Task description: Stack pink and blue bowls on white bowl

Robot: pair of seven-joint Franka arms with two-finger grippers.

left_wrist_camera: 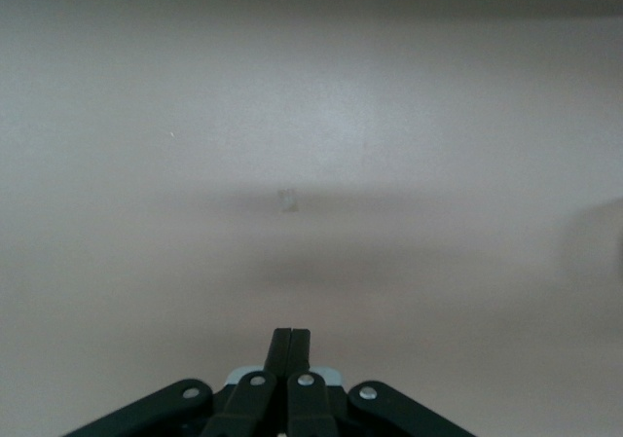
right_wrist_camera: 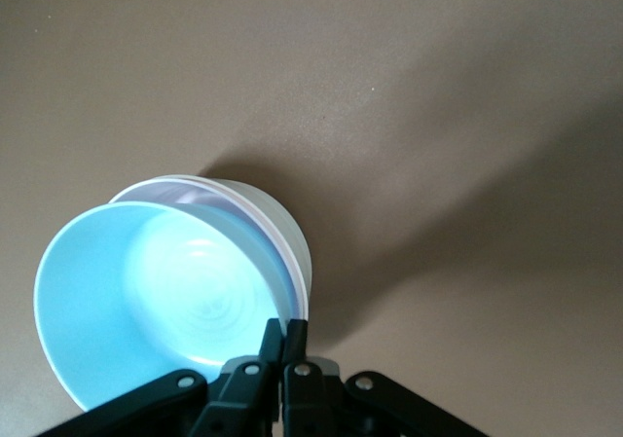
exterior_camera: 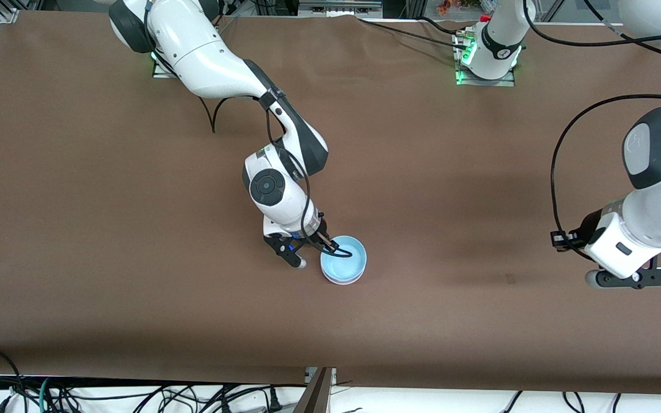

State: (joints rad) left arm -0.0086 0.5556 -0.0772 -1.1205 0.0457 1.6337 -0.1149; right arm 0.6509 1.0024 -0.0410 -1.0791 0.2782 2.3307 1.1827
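The light blue bowl sits tilted in a stack near the table's middle. In the right wrist view the blue bowl lies inside the white bowl. A thin pale pinkish edge shows between them, and the rest of the pink bowl is hidden. My right gripper is shut on the blue bowl's rim, one finger inside and one outside. My left gripper moves shut and empty over the left arm's end of the table.
A brown table cover spans the whole table. Cables hang along the table edge nearest the front camera. The left arm's cable loops above its wrist.
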